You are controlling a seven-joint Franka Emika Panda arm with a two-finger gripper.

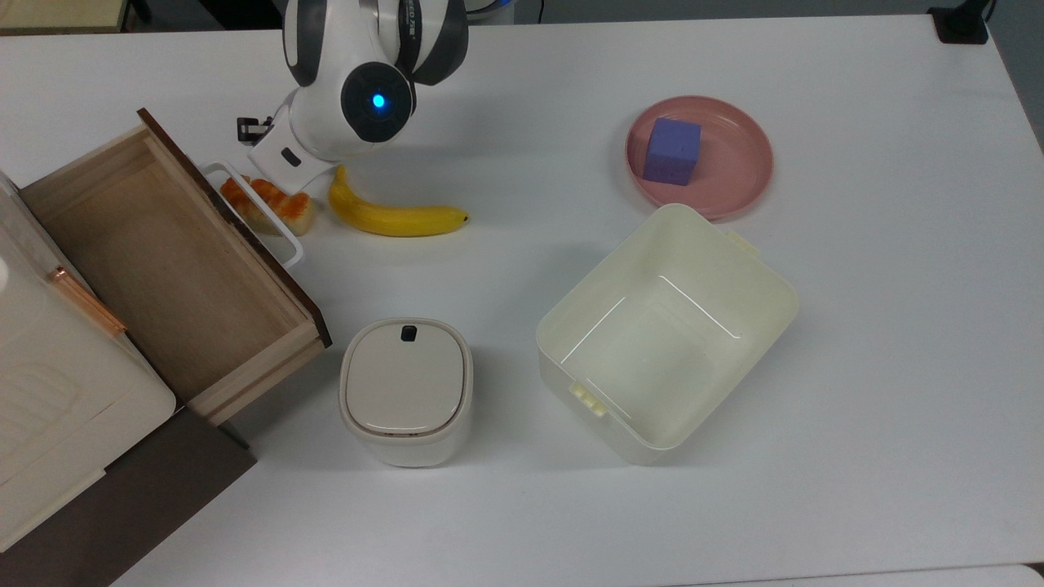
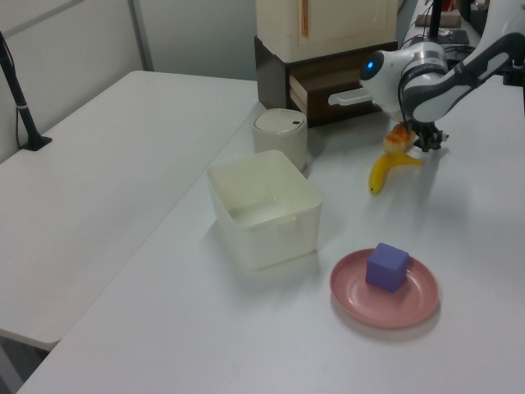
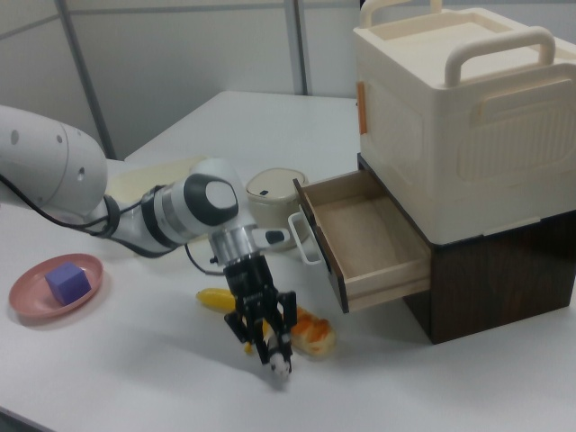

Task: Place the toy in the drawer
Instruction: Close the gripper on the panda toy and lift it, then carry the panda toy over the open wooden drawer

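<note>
The toy (image 3: 280, 367), a small black-and-white figurine, sits at the tips of my gripper (image 3: 273, 355), which looks shut on it, low over the white table. In the right view it is just in front of an orange bread-like piece (image 3: 310, 335). In the left view the gripper (image 2: 428, 143) points down beside that orange piece (image 2: 398, 139). The drawer (image 1: 163, 244) stands pulled out, its light-wood inside bare, with its white loop handle (image 1: 253, 214) close to the orange piece (image 1: 269, 204). In the top view the arm's wrist partly covers the gripper.
A yellow banana (image 1: 391, 218) lies beside the orange piece. A cream lidded container (image 1: 405, 390) stands by the drawer's corner. An open cream bin (image 1: 665, 326) sits mid-table. A purple cube (image 1: 671, 151) rests on a pink plate (image 1: 750, 171). A cream box (image 3: 450, 117) tops the drawer cabinet.
</note>
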